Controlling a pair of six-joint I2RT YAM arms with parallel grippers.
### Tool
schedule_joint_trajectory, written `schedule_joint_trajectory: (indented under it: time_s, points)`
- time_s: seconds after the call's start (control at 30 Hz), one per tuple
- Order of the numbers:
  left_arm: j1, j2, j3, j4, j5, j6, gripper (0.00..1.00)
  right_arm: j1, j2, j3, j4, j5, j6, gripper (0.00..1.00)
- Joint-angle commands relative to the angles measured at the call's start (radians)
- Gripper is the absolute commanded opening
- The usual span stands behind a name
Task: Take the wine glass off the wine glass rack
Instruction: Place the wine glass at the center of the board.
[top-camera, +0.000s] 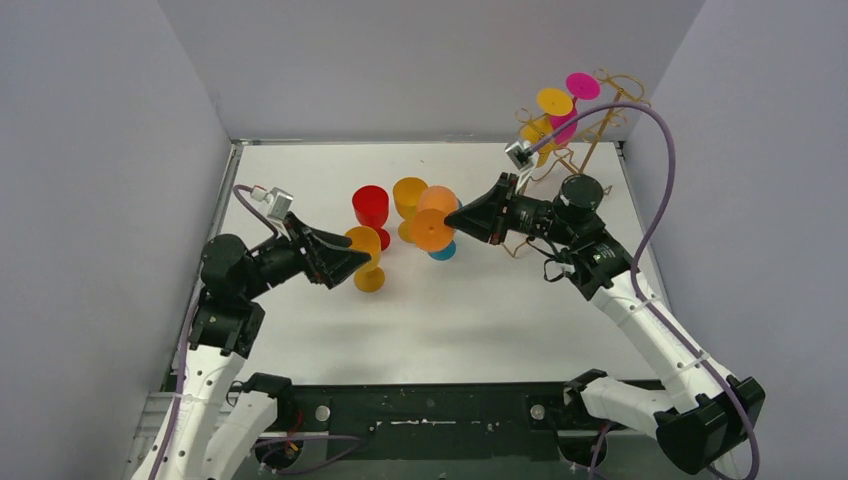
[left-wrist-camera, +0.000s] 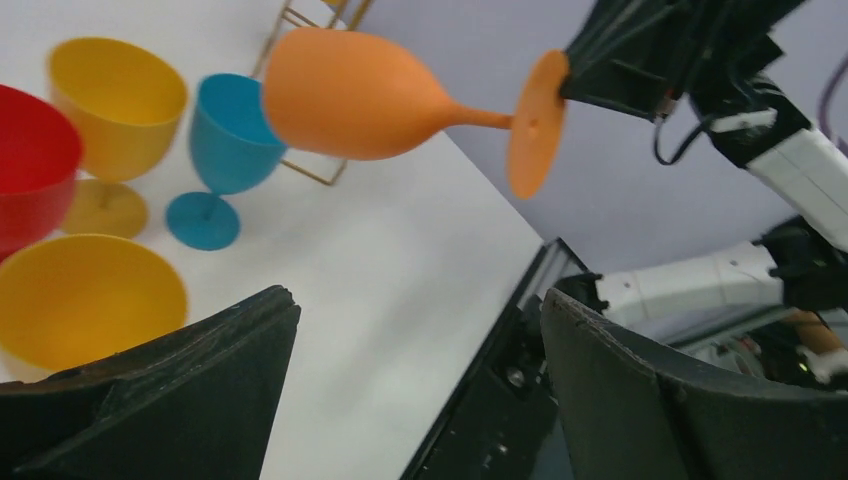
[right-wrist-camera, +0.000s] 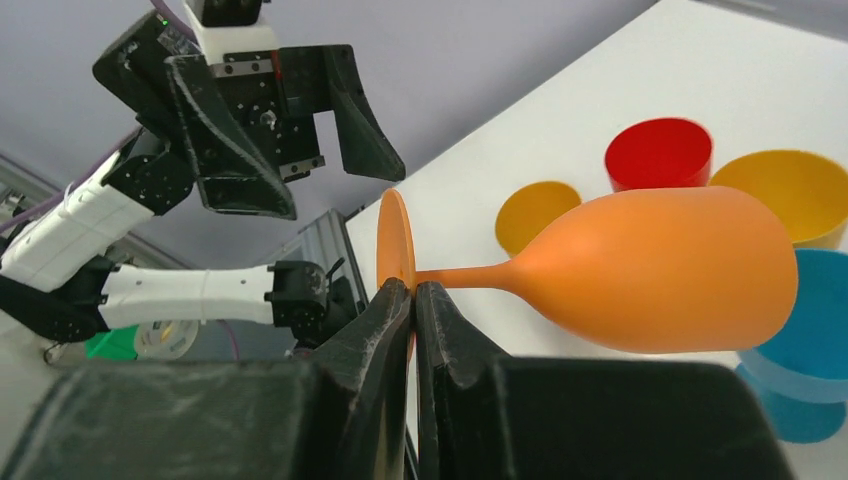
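I'm holding the glass (right-wrist-camera: 660, 265) on its side over the bench (top-camera: 480, 310), right hand (right-wrist-camera: 413, 295) pinching its foot, stem near level, bowl pointing at the far wall (top-camera: 420, 60), off the rack (top-camera: 597, 141), left hand (left-wrist-camera: 418, 300) gaping wide.

Smooth matt plastic orange wine glass (right-wrist-camera: 660, 265); thin shiny gold metal-wire wine glass rack (top-camera: 595, 142); matt white table (top-camera: 450, 310).
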Motion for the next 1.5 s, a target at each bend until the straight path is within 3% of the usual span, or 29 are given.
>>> schedule_joint_trajectory:
  time_s: [0.0, 0.17, 0.47, 0.7, 0.83, 0.97, 1.1, 1.17, 1.3, 1.47]
  points:
    - [-0.125, -0.084, -0.049, 0.135, -0.023, -0.144, 0.87, 0.099, -0.045, -0.041, 0.02, 0.077, -0.083, 0.0]
    - [-0.182, -0.115, -0.078, 0.156, -0.075, -0.203, 0.75, 0.186, -0.046, -0.043, -0.016, 0.131, -0.11, 0.0]
    - [-0.234, -0.057, -0.079, 0.158, 0.039, -0.176, 0.57, 0.239, -0.061, -0.076, -0.049, 0.152, -0.118, 0.0]
    - [-0.351, -0.031, -0.118, 0.187, -0.008, -0.145, 0.5, 0.257, -0.05, -0.072, -0.07, 0.145, -0.119, 0.0]
    - [-0.413, 0.008, -0.131, 0.25, -0.038, -0.16, 0.36, 0.272, -0.056, -0.076, -0.071, 0.148, -0.114, 0.0]
    - [-0.463, 0.032, -0.129, 0.271, -0.104, -0.15, 0.34, 0.283, -0.047, -0.074, -0.089, 0.14, -0.112, 0.0]
    - [-0.481, 0.032, -0.141, 0.278, -0.139, -0.143, 0.21, 0.291, -0.04, -0.073, -0.1, 0.133, -0.107, 0.0]
    - [-0.485, 0.031, -0.148, 0.28, -0.137, -0.146, 0.08, 0.293, -0.045, -0.078, -0.102, 0.131, -0.108, 0.0]
    - [-0.487, 0.019, -0.146, 0.257, -0.15, -0.133, 0.0, 0.295, -0.053, -0.098, -0.092, 0.116, -0.101, 0.0]
    - [-0.487, -0.001, -0.149, 0.266, -0.13, -0.119, 0.0, 0.298, -0.042, -0.123, -0.088, 0.049, -0.078, 0.15]
